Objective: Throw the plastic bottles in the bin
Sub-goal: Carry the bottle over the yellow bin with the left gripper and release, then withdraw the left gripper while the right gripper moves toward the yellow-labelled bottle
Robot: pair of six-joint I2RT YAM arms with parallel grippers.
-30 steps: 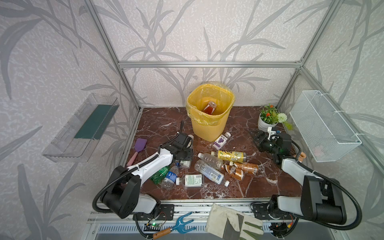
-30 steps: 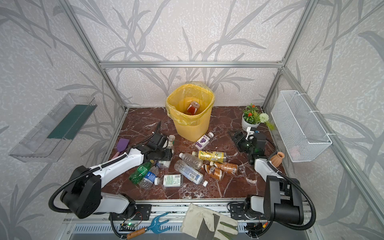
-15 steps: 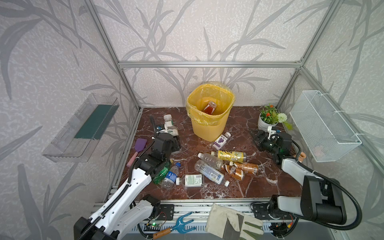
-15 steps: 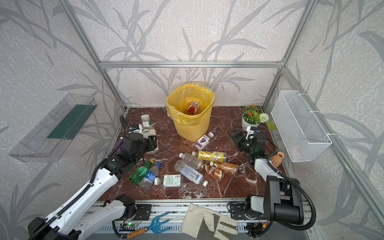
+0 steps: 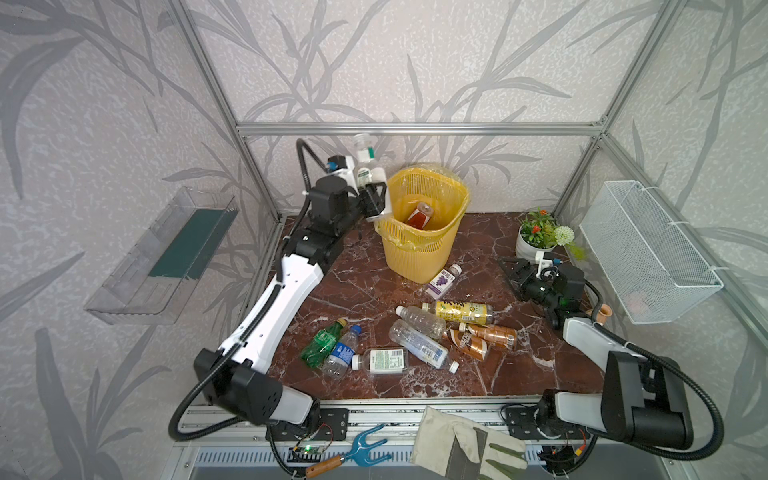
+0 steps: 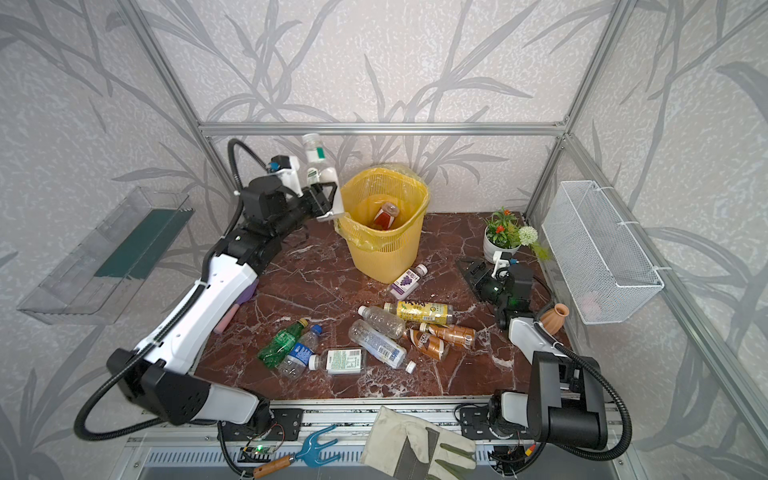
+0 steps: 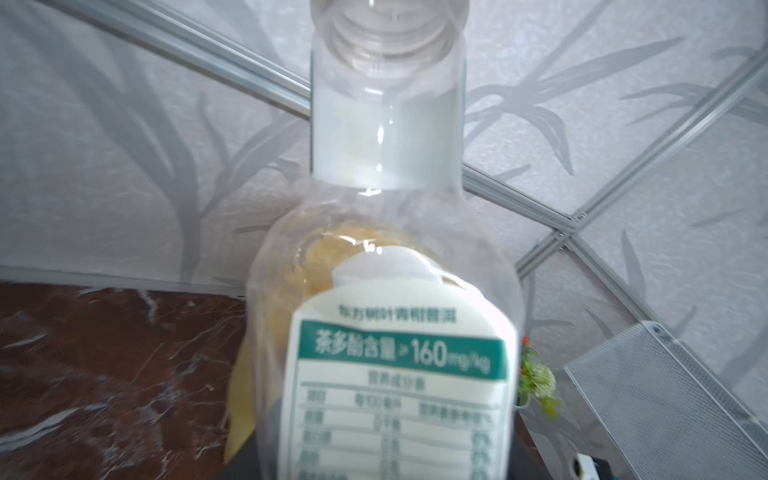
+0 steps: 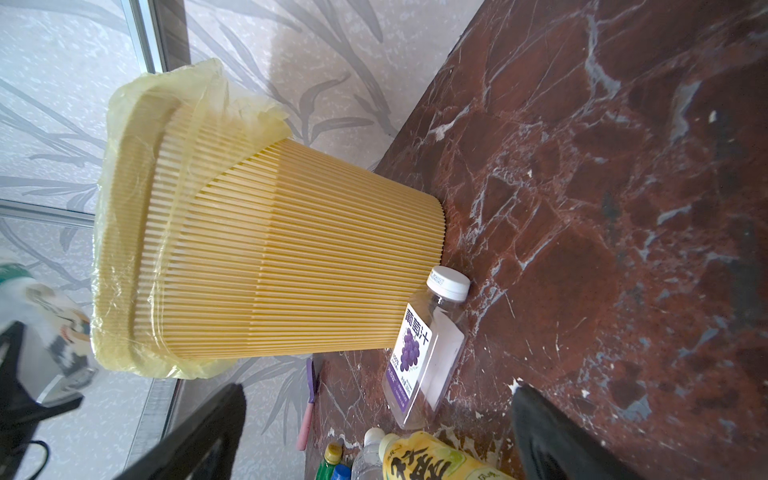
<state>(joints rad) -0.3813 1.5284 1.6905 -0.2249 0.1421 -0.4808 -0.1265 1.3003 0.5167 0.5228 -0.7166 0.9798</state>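
Observation:
My left gripper (image 5: 373, 195) (image 6: 325, 199) is raised beside the left rim of the yellow bin (image 5: 424, 249) (image 6: 386, 253) (image 8: 270, 257), shut on a clear plastic bottle (image 5: 363, 160) (image 6: 314, 160) with a green-and-white label. This bottle stands cap up and fills the left wrist view (image 7: 390, 291), hiding the fingers. A red-labelled bottle (image 5: 420, 214) lies inside the bin. Several bottles lie on the table: purple-labelled (image 5: 444, 281) (image 8: 419, 353) against the bin's foot, yellow-labelled (image 5: 459, 311), clear (image 5: 419, 320), brown (image 5: 486, 334), green (image 5: 322, 343). My right gripper (image 5: 513, 270) (image 8: 374, 436) rests open and low at the right.
A flower pot (image 5: 536, 241) and a small clay vase (image 5: 602, 311) stand near the right arm. A white wire basket (image 5: 648, 253) hangs on the right wall, a clear shelf (image 5: 166, 253) on the left. A pink-and-purple spatula (image 6: 239, 307) lies under the left arm.
The left arm has lifted the green-labelled bottle off the table and swung up and back to the bin's left rim. The right arm has not moved.

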